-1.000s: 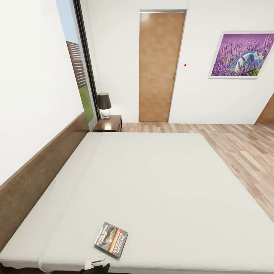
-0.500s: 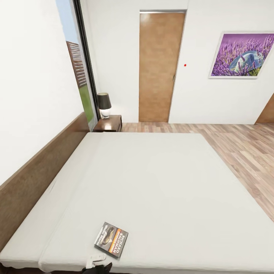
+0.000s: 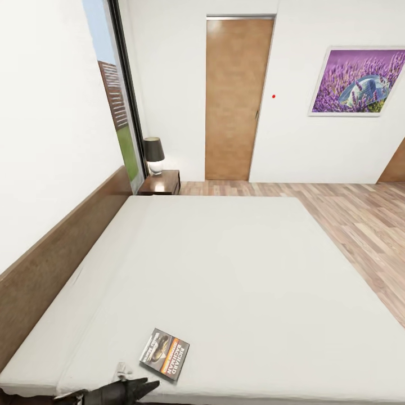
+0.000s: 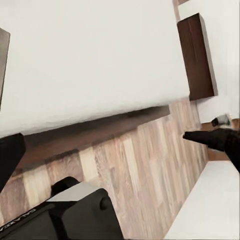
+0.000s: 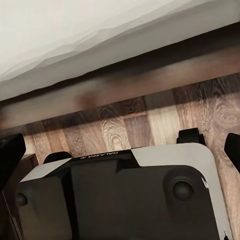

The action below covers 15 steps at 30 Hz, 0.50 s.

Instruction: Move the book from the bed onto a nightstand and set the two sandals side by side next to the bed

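Note:
The book, dark grey with an orange band, lies flat near the front edge of the bed. My left gripper rises at that edge, just in front and left of the book, not touching it. In the left wrist view its fingers stand wide apart, so the left gripper is open and empty. My right gripper is also open and empty, low beside the bed frame. The nightstand stands at the far corner by the headboard. The sandals are out of view.
A dark-shaded lamp occupies the nightstand's top. A brown door and a window are behind it. Wood floor runs along the bed's right side. A dark brown wooden block stands beside the mattress by the wall.
My left arm has swung up and leftwards at the bed's front edge; its dark fingers now show where the white wrist part was. The book and camera have not moved.

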Motion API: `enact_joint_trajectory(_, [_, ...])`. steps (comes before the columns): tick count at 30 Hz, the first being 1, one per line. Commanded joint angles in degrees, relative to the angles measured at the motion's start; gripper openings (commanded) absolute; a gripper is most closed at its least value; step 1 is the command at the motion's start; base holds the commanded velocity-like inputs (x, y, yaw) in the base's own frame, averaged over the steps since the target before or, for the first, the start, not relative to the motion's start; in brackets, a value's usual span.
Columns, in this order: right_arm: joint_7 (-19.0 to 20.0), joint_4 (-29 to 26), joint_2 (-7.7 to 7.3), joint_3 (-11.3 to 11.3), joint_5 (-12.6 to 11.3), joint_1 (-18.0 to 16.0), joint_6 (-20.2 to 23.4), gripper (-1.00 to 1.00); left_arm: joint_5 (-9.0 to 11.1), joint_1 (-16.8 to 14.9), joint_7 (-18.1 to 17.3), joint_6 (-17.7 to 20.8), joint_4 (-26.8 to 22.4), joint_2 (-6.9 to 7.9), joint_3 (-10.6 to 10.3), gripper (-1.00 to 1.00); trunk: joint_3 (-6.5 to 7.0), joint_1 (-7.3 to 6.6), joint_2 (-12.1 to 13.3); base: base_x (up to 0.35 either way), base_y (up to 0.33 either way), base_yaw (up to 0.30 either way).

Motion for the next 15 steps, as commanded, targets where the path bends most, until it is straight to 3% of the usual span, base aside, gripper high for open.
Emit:
enact_joint_trajectory(1, [0.3,0.2,-0.03,-0.1,-0.5,-0.1,0.0,1.0,0.3,0.0,-1.3,3.0,-2.3,0.13,-0.2,1.0,-0.1,0.02,-0.1,0.0,0.0,0.0])
enact_joint_trajectory(6, [0.3,0.2,-0.02,-0.1,-0.5,-0.1,0.0,1.0,0.3,0.0,-2.9,15.4,-13.5,0.27,-0.1,1.0,-0.1,0.02,-0.1,0.0,0.0,0.0])
enact_joint_trajectory(8, [0.3,0.2,-0.01,-0.1,-0.5,-0.1,0.0,1.0,0.3,-0.1,-2.7,21.5,-21.2,0.19,0.0,1.0,-0.1,0.02,-0.1,0.0,0.0,0.0])
enact_joint_trajectory(12, [0.3,0.2,-0.02,-0.1,-0.5,-0.1,0.0,1.0,0.3,-0.5,-0.3,28.4,-31.8,0.03,0.2,1.0,-0.1,0.02,-0.1,0.0,0.0,0.0])
enact_joint_trajectory(14, [0.3,0.2,-0.02,-0.1,-0.5,-0.1,0.0,1.0,0.3,-1.1,4.2,31.0,-37.5,-0.73,0.4,1.0,-0.1,0.02,-0.1,0.0,0.0,0.0])
enact_joint_trajectory(15, [0.3,0.2,-0.02,-0.1,-0.5,-0.1,0.0,1.0,0.4,-2.3,13.0,32.3,-42.4,-3.6,0.9,1.0,-0.1,0.02,-0.1,0.0,0.0,0.0])
